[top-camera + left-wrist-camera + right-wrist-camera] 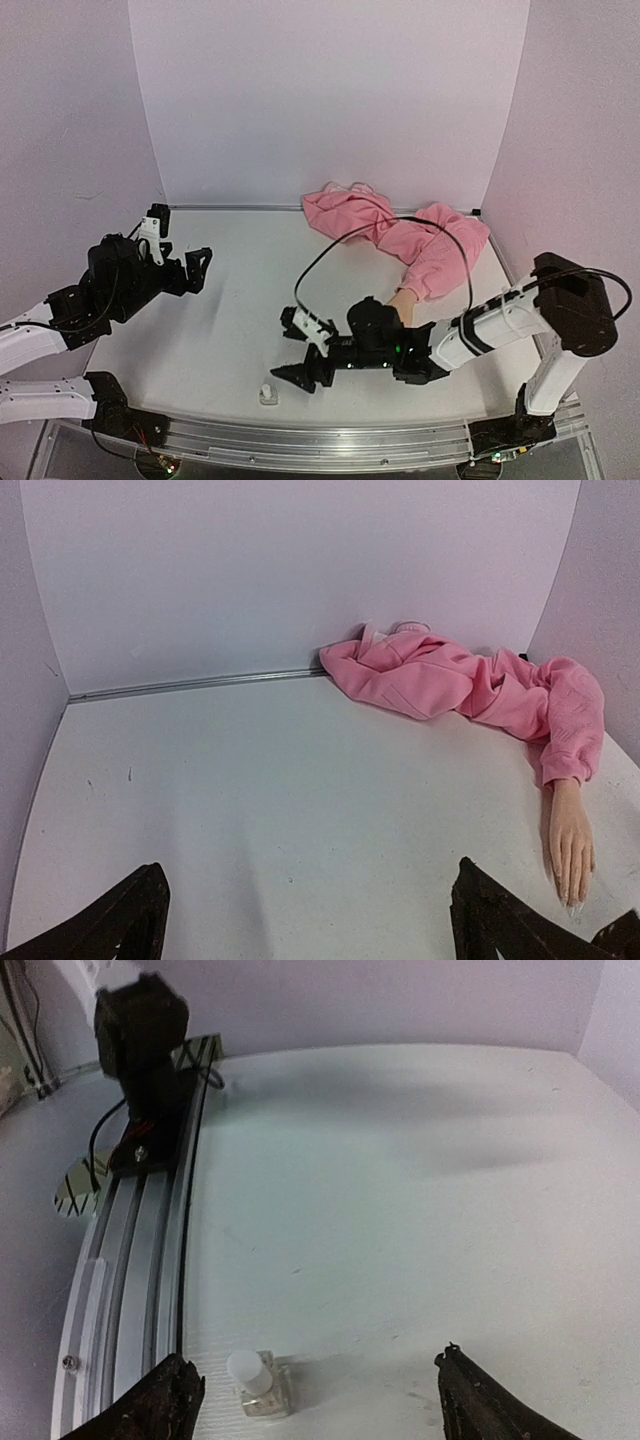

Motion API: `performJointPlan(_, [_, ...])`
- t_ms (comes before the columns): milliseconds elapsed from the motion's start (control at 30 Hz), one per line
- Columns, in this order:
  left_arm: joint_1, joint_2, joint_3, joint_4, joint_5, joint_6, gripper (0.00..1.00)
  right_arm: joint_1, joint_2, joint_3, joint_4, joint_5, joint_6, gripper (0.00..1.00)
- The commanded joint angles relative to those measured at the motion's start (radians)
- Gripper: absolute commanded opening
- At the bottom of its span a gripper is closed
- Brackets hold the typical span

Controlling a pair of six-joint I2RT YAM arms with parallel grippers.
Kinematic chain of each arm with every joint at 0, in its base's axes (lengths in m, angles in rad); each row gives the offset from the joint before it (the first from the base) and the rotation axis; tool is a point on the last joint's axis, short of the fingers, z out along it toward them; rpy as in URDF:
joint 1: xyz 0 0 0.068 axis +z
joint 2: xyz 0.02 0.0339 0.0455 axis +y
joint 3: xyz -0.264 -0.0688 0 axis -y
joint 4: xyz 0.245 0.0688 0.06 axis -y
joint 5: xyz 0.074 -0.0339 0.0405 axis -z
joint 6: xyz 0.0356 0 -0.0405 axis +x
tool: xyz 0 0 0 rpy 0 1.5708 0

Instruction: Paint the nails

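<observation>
The right pincer (315,1360) stands apart just beside a small bottle (258,1382) on the tabletop (400,1210), and the left pincer (310,868) gapes wide too.

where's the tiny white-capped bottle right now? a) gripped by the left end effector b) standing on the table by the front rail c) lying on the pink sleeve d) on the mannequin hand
b: the bottle stands upright on the table beside the rail, ungripped, just in front of the open right end effector.

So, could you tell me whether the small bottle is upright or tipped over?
Upright: the bottle stands on its base on the table, white cap on top.
</observation>
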State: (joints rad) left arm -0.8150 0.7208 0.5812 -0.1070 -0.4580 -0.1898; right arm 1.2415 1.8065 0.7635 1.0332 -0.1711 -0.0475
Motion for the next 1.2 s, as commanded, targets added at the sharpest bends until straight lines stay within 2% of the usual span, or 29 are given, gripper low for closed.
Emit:
performJointPlan(0, [0.086, 0.022, 0.044, 0.017, 0.073, -0.014, 1.00, -0.154, -0.180, -0.049, 0.051, 0.069, 0.154, 0.87])
performJointPlan(100, [0.224, 0.031, 0.047, 0.008, 0.170, -0.005, 0.99, -0.360, -0.277, -0.104, 0.003, 0.130, 0.288, 0.88])
performJointPlan(200, [0.403, 0.041, 0.057, 0.004, 0.321, -0.017, 0.99, -0.555, -0.364, -0.139, -0.097, 0.191, 0.364, 0.93])
performJointPlan(267, [0.485, 0.042, 0.065, 0.004, 0.365, -0.017, 0.99, -0.692, -0.434, -0.160, -0.162, 0.206, 0.396, 0.95])
performJointPlan(433, [0.595, 0.021, 0.070, 0.010, 0.319, 0.024, 1.00, -0.978, -0.578, -0.166, -0.374, 0.263, 0.398, 0.98])
performJointPlan(500, [0.612, 0.018, 0.034, 0.023, 0.288, 0.020, 1.00, -1.045, -0.639, -0.203, -0.410, 0.303, 0.377, 0.98])
performJointPlan(600, [0.612, -0.037, -0.070, 0.093, 0.269, 0.021, 1.00, -1.060, -0.755, -0.262, -0.442, 0.419, 0.357, 0.98])
performJointPlan(700, [0.613, -0.110, -0.144, 0.171, 0.281, 0.029, 0.99, -1.059, -0.837, -0.291, -0.447, 0.437, 0.347, 0.98])
performJointPlan(1000, [0.613, -0.079, -0.105, 0.179, 0.298, 0.048, 1.00, -1.060, -0.819, -0.242, -0.417, 0.367, 0.336, 0.98])
performJointPlan(1167, [0.613, -0.074, -0.108, 0.179, 0.299, 0.041, 0.99, -1.059, -0.924, -0.303, -0.374, 0.349, 0.314, 0.98])
